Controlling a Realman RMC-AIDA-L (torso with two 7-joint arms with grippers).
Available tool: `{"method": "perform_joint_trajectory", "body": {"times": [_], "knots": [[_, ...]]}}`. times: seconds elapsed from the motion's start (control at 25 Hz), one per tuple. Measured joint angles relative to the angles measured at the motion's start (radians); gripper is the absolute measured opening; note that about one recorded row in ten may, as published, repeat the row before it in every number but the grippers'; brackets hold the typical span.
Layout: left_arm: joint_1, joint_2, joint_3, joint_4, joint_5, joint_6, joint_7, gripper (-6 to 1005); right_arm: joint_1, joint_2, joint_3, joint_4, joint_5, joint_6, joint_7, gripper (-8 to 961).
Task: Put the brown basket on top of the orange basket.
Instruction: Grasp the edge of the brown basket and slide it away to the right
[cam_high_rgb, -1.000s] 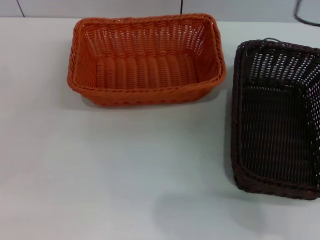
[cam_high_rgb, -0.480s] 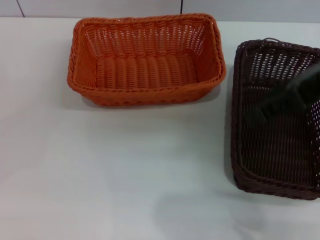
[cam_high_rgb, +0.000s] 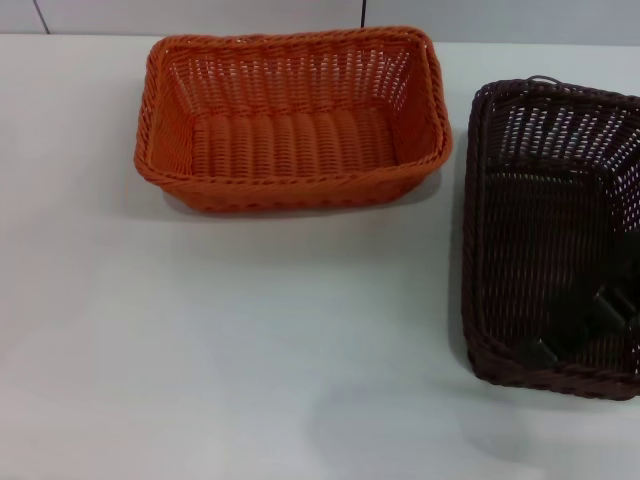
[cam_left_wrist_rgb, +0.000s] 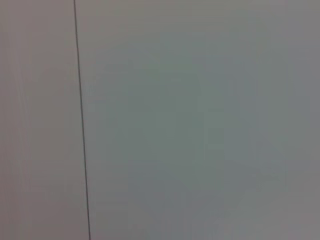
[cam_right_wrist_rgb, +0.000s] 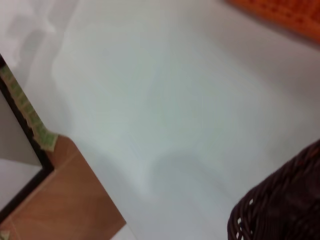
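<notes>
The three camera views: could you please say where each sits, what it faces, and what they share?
Head view: on the head, facing down at the table, orange basket and brown basket; right gripper shows above the brown basket.
Left wrist view: left wrist, facing a pale surface with a dark line; no body shows.
Right wrist view: right wrist, facing the table; no body shows.
Head and right wrist views share both baskets.

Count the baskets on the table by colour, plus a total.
Orange basket: 1
Brown basket: 1
Total: 2 baskets, standing apart on the white table, not stacked. The right claw is above the brown basket near its front rim; the left claw is not in view.
</notes>
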Motion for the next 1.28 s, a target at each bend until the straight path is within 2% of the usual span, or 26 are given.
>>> {"method": "perform_joint_trajectory", "body": {"times": [0.4,0.72,1.0,1.28], "knots": [[-0.003,0.001,-0.001,0.005,0.000,-0.007,0.002,696,0.019,0.014,-0.084,0.086,-0.137,0.015,-0.010,802],[-0.011,0.002,-0.001,0.007,0.007,-0.005,0.003,696,0.049,0.024,-0.222,0.190,-0.203,0.071,-0.009,798],[-0.013,-0.001,-0.001,0.007,0.008,-0.002,0.004,696,0.062,0.036,-0.268,0.243,-0.244,0.123,-0.006,794],[-0.011,-0.001,-0.001,0.007,0.008,0.000,0.001,696,0.059,0.037,-0.280,0.249,-0.280,0.182,-0.026,791]]}}
